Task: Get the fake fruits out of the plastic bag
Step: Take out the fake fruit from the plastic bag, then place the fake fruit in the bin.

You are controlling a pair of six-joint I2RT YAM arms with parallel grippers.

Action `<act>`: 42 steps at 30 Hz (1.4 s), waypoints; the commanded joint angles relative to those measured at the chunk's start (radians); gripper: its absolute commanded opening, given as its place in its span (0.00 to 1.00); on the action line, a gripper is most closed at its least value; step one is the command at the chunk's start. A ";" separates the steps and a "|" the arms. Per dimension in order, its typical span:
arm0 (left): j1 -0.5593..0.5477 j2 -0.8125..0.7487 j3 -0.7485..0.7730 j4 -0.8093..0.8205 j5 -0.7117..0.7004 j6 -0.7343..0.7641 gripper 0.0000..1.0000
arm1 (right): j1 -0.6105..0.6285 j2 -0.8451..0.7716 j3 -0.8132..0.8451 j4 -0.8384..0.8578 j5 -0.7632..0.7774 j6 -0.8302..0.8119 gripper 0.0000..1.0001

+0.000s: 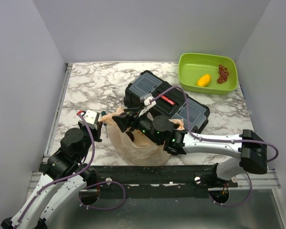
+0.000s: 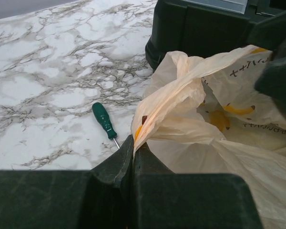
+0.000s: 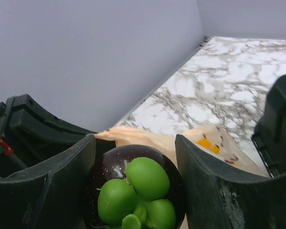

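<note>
The plastic bag [image 1: 133, 145] lies crumpled at the table's near edge, in front of the black toolbox. My left gripper [image 2: 133, 143] is shut on a twisted edge of the bag [image 2: 190, 109], holding it up at its left side; this gripper [image 1: 101, 128] sits left of the bag. My right gripper [image 1: 126, 123] hovers over the bag's mouth, shut on a dark purple round fake fruit [image 3: 109, 164] with green leaves on top. The fruit fills the gap of the right gripper [image 3: 134, 143]. A yellow lemon-like fruit [image 1: 203, 80] lies in the green tray.
A black toolbox [image 1: 162, 98] stands slantwise behind the bag, close to my right arm. The green tray [image 1: 207, 56] at the back right also holds red grapes [image 1: 223, 73]. A small green screwdriver [image 2: 104, 120] lies on the marble left of the bag.
</note>
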 commanded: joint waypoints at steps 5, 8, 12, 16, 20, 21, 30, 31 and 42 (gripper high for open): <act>0.006 -0.011 -0.013 0.025 0.055 0.001 0.00 | -0.004 0.236 0.203 0.357 0.019 -0.151 0.01; 0.006 -0.009 -0.011 0.023 0.047 0.000 0.00 | -0.011 0.247 0.290 0.300 0.046 -0.204 0.01; 0.006 -0.009 -0.012 0.025 0.048 0.000 0.00 | -0.016 0.186 0.297 0.221 0.103 -0.276 0.01; 0.006 -0.004 -0.010 0.026 0.058 -0.001 0.00 | -0.029 0.102 0.249 0.134 0.197 -0.371 0.01; 0.006 -0.009 -0.009 0.024 0.045 -0.001 0.00 | -0.083 0.026 0.194 0.066 0.284 -0.463 0.01; 0.006 -0.010 -0.009 0.025 0.047 0.001 0.00 | -0.103 0.005 0.183 0.027 0.289 -0.465 0.01; 0.007 -0.007 -0.004 0.016 0.080 0.025 0.00 | -0.334 -0.185 0.047 -0.106 0.316 -0.449 0.01; 0.007 -0.005 -0.002 0.016 0.084 0.026 0.00 | -0.368 -0.195 0.041 -0.121 0.308 -0.440 0.01; 0.009 0.007 0.005 0.007 0.127 0.036 0.00 | -0.668 -0.160 0.044 -0.215 0.255 -0.373 0.01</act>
